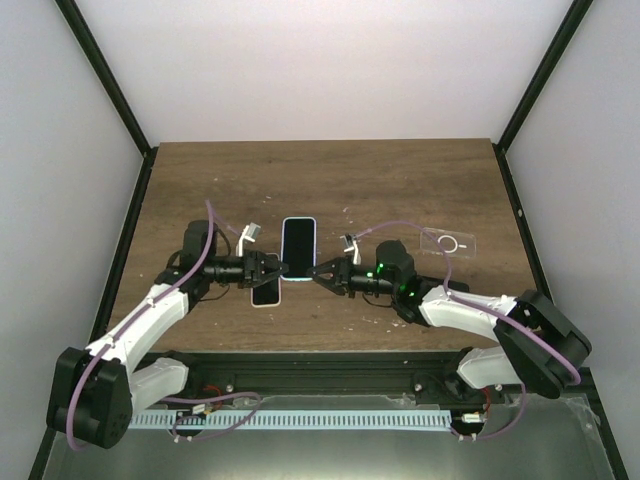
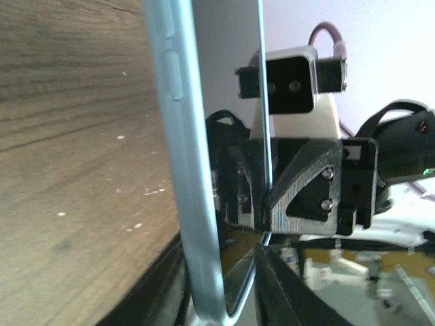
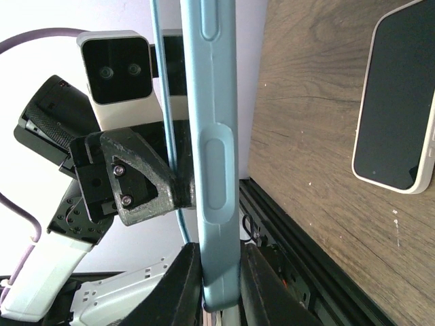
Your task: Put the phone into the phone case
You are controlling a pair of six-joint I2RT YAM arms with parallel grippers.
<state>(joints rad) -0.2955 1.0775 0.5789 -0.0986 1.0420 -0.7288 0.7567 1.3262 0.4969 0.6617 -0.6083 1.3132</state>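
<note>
**Case pinched from one side, phone loose below**

Your left tool [image 1: 272, 268] is opening at one edge of the blue phone case [image 1: 298, 248]. The phone [image 1: 265, 294] lies on the worktop [image 1: 400, 190] just beneath that tool. Your right tool [image 1: 322, 274] grips the opposite edge. Pull roughly and the case may twist or slip free.

Count: two tools, one phone, one case, one clear card [image 1: 450, 243].

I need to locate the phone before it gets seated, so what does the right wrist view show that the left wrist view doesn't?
Right wrist only: the phone lying dark screen up on the wooden table, plus the left gripper opening at the far side of the light blue phone case. Left wrist only: the right gripper clamping the case's opposite edge; no phone is visible there. Both: the case held on edge, and the table.
</note>
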